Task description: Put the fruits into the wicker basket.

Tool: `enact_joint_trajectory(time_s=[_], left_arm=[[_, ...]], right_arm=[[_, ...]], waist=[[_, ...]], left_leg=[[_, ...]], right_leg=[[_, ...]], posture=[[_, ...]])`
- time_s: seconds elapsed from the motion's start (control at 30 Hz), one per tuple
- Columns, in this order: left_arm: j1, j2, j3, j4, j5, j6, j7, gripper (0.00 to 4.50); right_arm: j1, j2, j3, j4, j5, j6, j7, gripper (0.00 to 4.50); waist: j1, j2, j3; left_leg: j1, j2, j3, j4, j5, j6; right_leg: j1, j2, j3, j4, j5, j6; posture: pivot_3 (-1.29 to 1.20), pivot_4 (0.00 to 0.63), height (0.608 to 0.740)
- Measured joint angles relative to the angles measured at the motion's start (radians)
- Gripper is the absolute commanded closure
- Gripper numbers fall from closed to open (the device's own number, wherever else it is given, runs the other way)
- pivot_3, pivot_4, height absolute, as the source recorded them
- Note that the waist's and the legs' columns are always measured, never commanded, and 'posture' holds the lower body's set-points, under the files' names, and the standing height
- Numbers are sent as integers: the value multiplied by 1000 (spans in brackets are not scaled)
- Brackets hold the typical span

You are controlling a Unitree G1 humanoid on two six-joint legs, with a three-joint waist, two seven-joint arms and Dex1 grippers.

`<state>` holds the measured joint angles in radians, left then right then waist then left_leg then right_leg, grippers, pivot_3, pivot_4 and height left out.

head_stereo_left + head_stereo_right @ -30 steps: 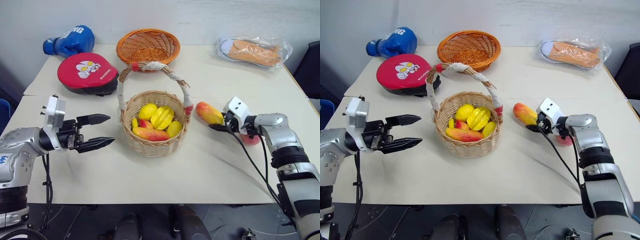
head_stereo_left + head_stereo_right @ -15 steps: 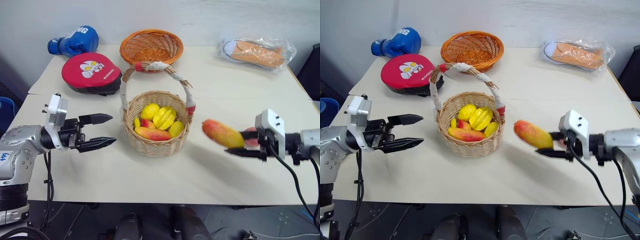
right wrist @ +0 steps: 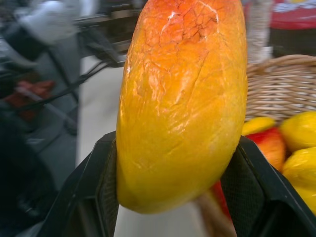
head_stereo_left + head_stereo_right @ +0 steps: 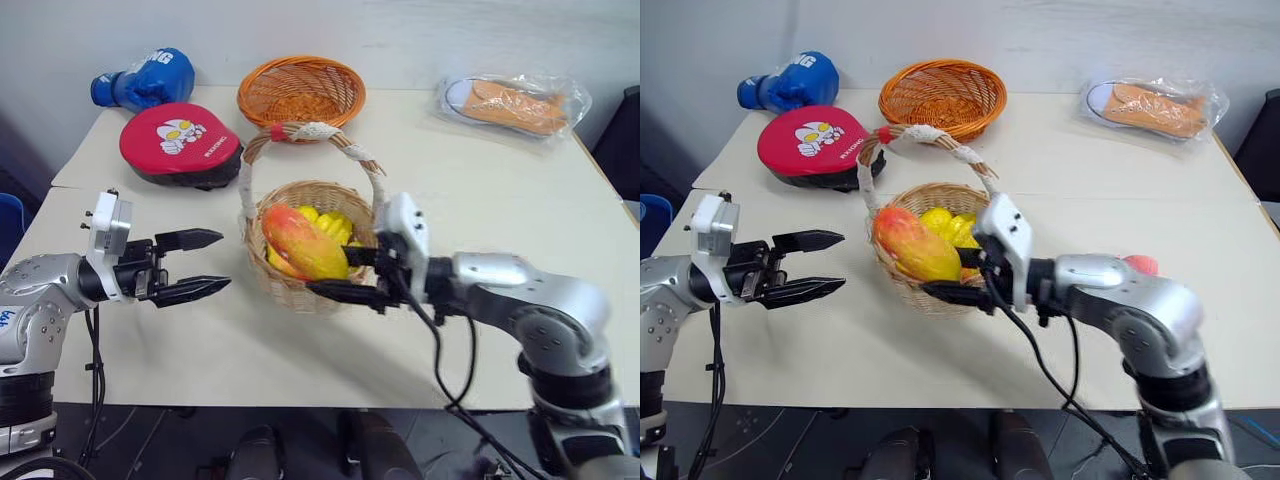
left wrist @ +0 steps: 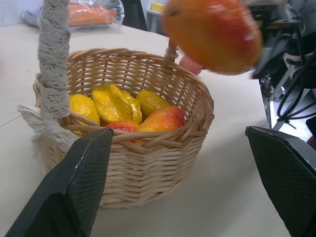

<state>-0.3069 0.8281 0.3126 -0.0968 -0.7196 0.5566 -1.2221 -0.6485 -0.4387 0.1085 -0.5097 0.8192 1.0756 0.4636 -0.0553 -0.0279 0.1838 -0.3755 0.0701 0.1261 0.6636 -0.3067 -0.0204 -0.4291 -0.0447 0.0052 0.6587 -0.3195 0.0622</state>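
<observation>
Behind right arm, pink peach (image 4: 1141,264); inside wicker basket (image 5: 148,148), red mango (image 5: 163,118).

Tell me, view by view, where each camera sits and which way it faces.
Left and right eye views: on the head, looking forward and down over the table; both arms show, the right claw carrying a mango at the wicker basket.
Left wrist view: on the left wrist, looking between the open left claw's fingers at the basket.
Right wrist view: on the right wrist; its fingers grip the mango.
All views share basket and mango.
</observation>
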Motion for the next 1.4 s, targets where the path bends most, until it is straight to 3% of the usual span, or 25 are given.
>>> enact_joint_trajectory(time_s=[0.1,0.2,0.23,0.4,0.63,0.77,0.87,1.0,1.17,1.4], left_arm=[[-1,-5,0,-15,-4,0,11,0],[2,-8,0,-19,-7,1,21,0],[5,-11,0,-23,-9,1,24,0],[12,-34,0,-44,-19,0,37,0],[-18,-34,-58,-25,7,-35,2,0],[-66,-38,-132,-12,73,-111,-22,0],[-90,-42,-173,-40,72,-106,-40,0],[-138,-55,-205,-45,66,-82,-48,0],[-154,-72,-229,-39,64,-75,-55,0],[-154,-72,-234,-42,63,-71,-53,0]], right_arm=[[-27,55,1,53,-44,22,-88,1152],[-27,51,7,60,-63,24,-88,180],[-27,50,7,58,-62,22,-78,82],[59,-86,-16,-63,-13,-36,104,82],[524,-215,-326,-184,-21,-324,323,82],[741,-167,-519,-173,-113,-514,321,82],[951,-87,-711,-111,-208,-708,333,82],[1133,-20,-868,3,-300,-932,368,82],[1270,75,-910,151,-336,-1091,386,82],[1260,80,-845,151,-297,-1076,360,82]], waist=[[1,0,0],[1,0,0],[1,0,0],[4,0,0],[26,-1,0],[28,-1,0],[32,-1,0],[25,-1,0],[15,0,0],[2,0,0]], left_leg=[[0,0,0,-1,0,0],[-1,0,0,-1,0,1],[-1,0,0,-1,-1,1],[-1,0,-2,-2,-3,5],[0,-1,-2,-2,-4,6],[2,-4,-3,-2,-4,7],[2,-4,-3,-2,-3,5],[6,-5,-1,-2,-3,6],[20,-3,-1,-11,-4,4],[22,-3,-1,-14,-3,3]], right_leg=[[0,0,-1,0,0,0],[-1,0,-1,-1,0,0],[-1,0,-1,-1,0,0],[0,0,-2,-2,0,0],[3,1,-2,-5,1,2],[5,2,-1,-5,1,3],[6,3,-1,-5,1,3],[8,3,1,-5,1,4],[18,2,2,-6,-1,1],[19,2,3,-6,-1,0]], posture=[[0,150,740],[0,150,740],[0,150,740],[0,150,740],[0,150,740],[0,150,740],[0,150,740],[0,150,740],[0,150,740],[0,150,740]])
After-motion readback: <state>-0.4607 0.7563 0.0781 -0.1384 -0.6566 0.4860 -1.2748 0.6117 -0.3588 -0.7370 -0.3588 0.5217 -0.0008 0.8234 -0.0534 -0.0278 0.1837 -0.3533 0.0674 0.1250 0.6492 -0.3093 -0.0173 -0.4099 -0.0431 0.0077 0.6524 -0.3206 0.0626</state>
